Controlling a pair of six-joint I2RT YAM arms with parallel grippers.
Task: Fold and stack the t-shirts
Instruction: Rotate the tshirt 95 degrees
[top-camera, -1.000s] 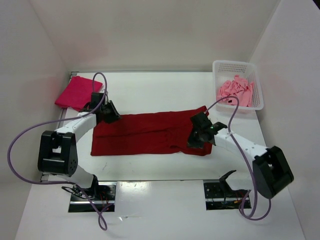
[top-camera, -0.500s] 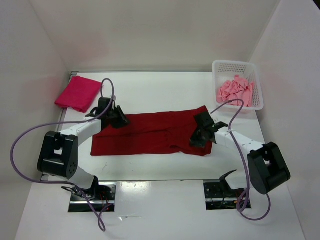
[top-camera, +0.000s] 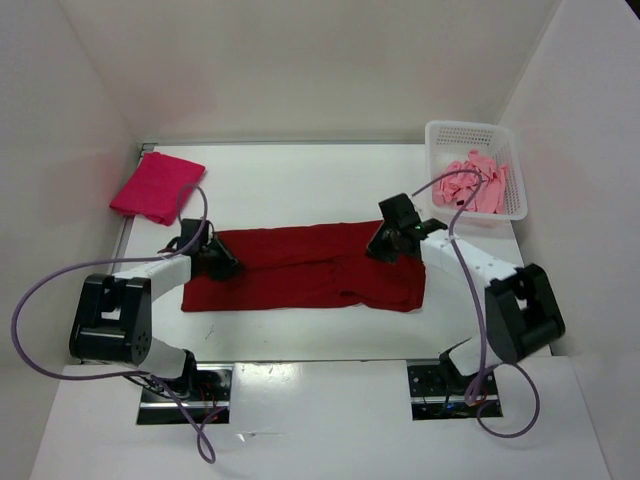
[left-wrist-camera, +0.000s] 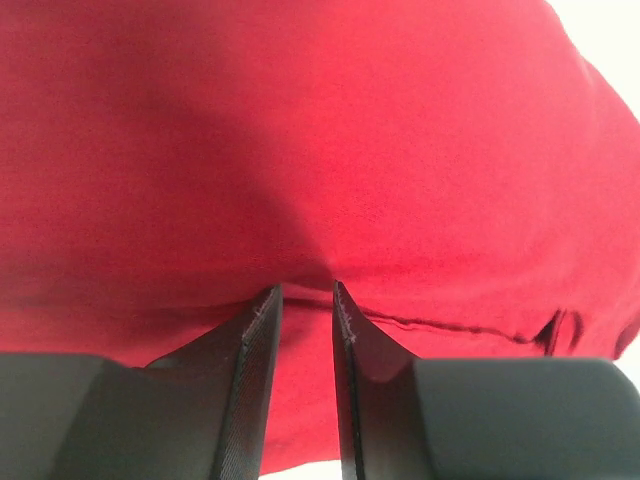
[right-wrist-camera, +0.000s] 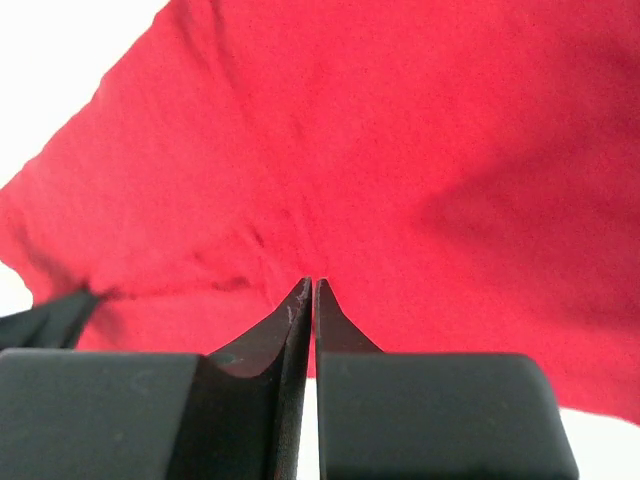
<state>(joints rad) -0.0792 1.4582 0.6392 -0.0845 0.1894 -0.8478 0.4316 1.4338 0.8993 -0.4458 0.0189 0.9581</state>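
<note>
The darker red t-shirt (top-camera: 300, 270) lies spread flat across the middle of the table. My left gripper (top-camera: 222, 266) is low over its left part; in the left wrist view its fingers (left-wrist-camera: 260, 340) stand a narrow gap apart with nothing pinched between the tips. My right gripper (top-camera: 385, 243) is at the shirt's far right edge, jaws almost touching, tips above the cloth (right-wrist-camera: 400, 150). The crimson-magenta t-shirt (top-camera: 157, 187) lies folded at the far left. The light pink t-shirt (top-camera: 472, 183) is crumpled in the basket.
The white perforated basket (top-camera: 432, 135) stands at the far right corner. White walls close in the table on three sides. Purple cables loop from both arms over the table's left and right parts. Two mounting plates sit at the near edge.
My left gripper has moved nearer, from the shirt's far left corner onto its left part. My right gripper has moved farther away, up to the shirt's far right edge.
</note>
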